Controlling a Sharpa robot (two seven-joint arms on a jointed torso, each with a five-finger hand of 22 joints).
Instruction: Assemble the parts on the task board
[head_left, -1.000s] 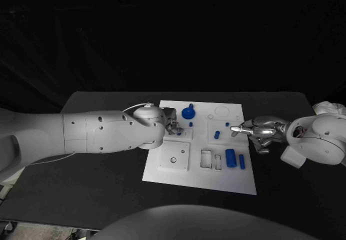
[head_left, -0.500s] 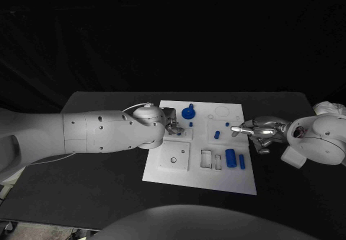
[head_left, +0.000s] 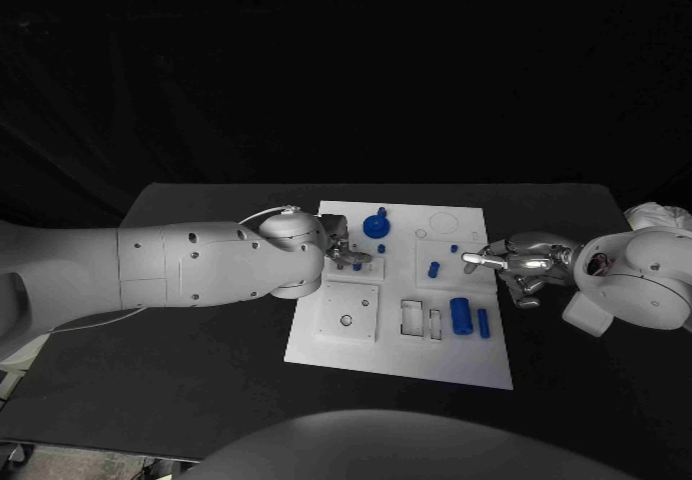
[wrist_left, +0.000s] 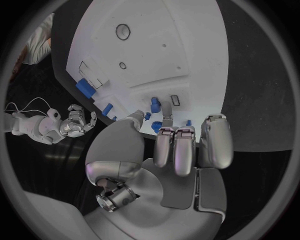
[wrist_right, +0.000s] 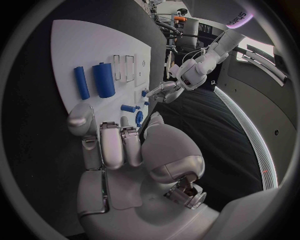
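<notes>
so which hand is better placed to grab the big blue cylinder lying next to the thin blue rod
Probably the right hand. It hovers at the white task board's right edge, near the big blue cylinder and thin blue rod. The left hand sits over the board's left side, farther away.

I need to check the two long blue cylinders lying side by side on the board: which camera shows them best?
The right wrist view: the thick cylinder and thin cylinder lie large and unobstructed beyond the right hand. The head view shows them small; the left wrist view, tiny at the board's edge.
</notes>
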